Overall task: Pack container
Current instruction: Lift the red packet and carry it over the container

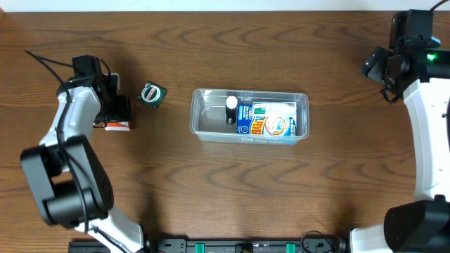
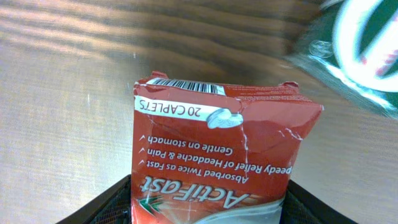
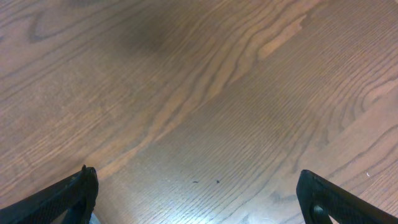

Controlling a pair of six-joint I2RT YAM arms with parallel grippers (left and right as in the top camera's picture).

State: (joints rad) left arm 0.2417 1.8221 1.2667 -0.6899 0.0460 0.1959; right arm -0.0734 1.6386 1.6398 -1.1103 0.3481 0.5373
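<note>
The clear plastic container [image 1: 209,121] stands at the table's middle. In it lie a blue and white package [image 1: 271,119] and a small dark bottle with a white cap [image 1: 230,107]. My left gripper [image 1: 114,111] is at the far left, shut on a creased red ActiFast caplet box [image 1: 119,126]. In the left wrist view the box [image 2: 217,137] fills the gap between the fingers [image 2: 208,202], which touch both its sides. My right gripper [image 1: 378,67] is open and empty at the back right, over bare wood [image 3: 196,193].
A green round-labelled packet [image 1: 152,94] lies between the red box and the container; it also shows blurred in the left wrist view [image 2: 364,56]. The table is dark wood. The arm bases stand at the front edge.
</note>
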